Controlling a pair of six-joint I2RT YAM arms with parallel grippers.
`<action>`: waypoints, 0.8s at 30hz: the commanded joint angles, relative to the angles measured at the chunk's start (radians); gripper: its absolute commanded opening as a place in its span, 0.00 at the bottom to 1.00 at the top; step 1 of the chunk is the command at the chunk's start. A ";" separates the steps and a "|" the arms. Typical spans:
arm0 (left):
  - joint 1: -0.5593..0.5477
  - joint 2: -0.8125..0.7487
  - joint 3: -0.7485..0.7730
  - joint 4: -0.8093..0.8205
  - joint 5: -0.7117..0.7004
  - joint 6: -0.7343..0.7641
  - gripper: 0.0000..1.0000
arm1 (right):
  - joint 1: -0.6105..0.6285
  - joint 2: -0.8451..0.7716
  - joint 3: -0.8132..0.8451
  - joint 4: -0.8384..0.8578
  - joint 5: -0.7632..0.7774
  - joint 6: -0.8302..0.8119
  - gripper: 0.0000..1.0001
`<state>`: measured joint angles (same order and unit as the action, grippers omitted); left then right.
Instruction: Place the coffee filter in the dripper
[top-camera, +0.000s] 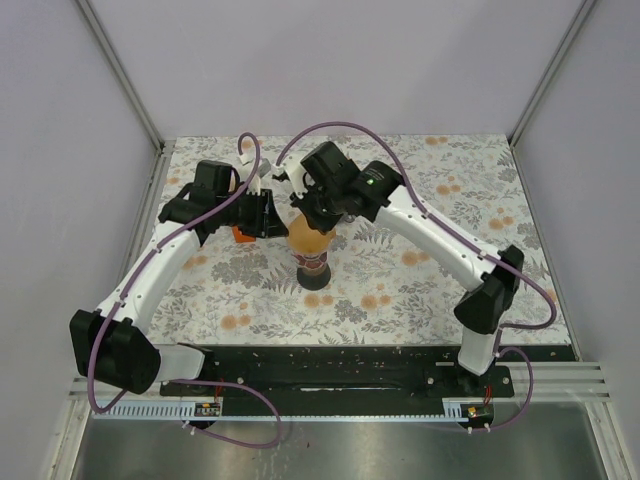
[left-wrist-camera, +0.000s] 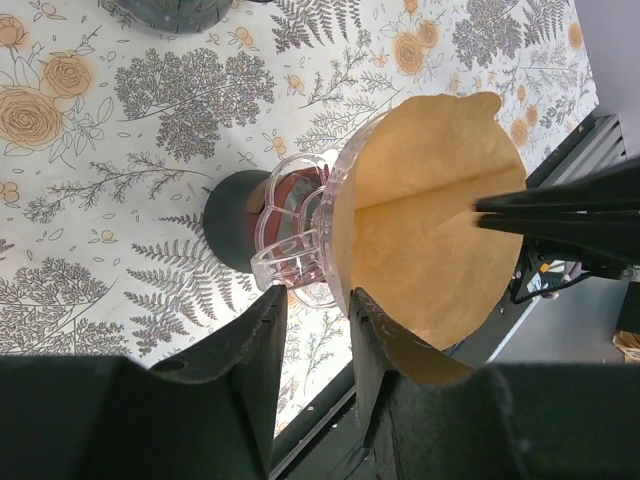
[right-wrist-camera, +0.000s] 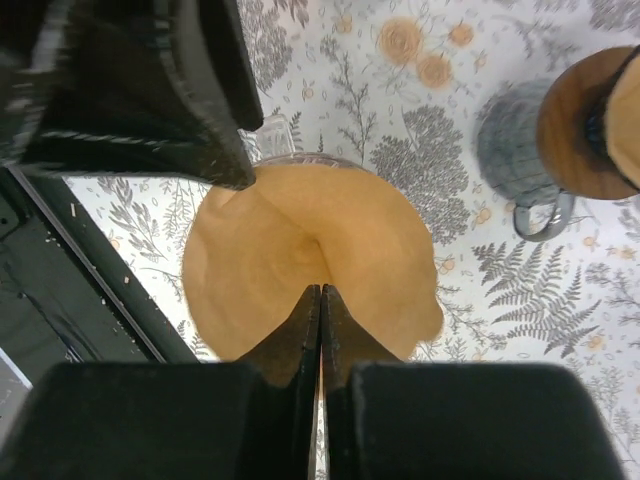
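Observation:
The brown paper coffee filter (right-wrist-camera: 300, 250) sits opened as a cone inside the clear dripper (left-wrist-camera: 290, 240), which stands on a dark round base (left-wrist-camera: 232, 220) at mid-table (top-camera: 311, 240). My right gripper (right-wrist-camera: 320, 288) is shut, and its tips poke down into the middle of the filter along its fold. From the left wrist it shows as a shut black pair of fingers (left-wrist-camera: 560, 212) reaching in from the right. My left gripper (left-wrist-camera: 315, 300) stands partly open at the dripper's near rim. The clear handle lies just beyond its tips and tablecloth shows between its fingers.
A grey mug (right-wrist-camera: 520, 160) and a brown round-topped object (right-wrist-camera: 585, 120) stand beyond the dripper. Something orange (top-camera: 242, 235) shows under the left gripper. Another dark object (left-wrist-camera: 165, 10) sits at the far edge of the left wrist view. Both arms crowd the floral cloth (top-camera: 420, 290) round the dripper.

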<state>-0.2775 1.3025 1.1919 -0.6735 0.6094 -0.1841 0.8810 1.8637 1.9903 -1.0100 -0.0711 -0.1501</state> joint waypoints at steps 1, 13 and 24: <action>-0.002 -0.006 0.002 0.018 -0.011 0.005 0.36 | 0.010 -0.107 0.033 0.048 0.020 -0.025 0.00; -0.003 -0.022 0.063 -0.012 -0.023 0.038 0.54 | -0.103 -0.253 -0.080 0.094 0.093 0.004 0.00; 0.000 -0.049 0.149 -0.035 -0.071 0.086 0.77 | -0.310 -0.356 -0.266 0.230 0.065 0.115 0.04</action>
<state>-0.2787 1.2991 1.2694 -0.7158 0.5880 -0.1345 0.6376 1.5600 1.7897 -0.8810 -0.0166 -0.1051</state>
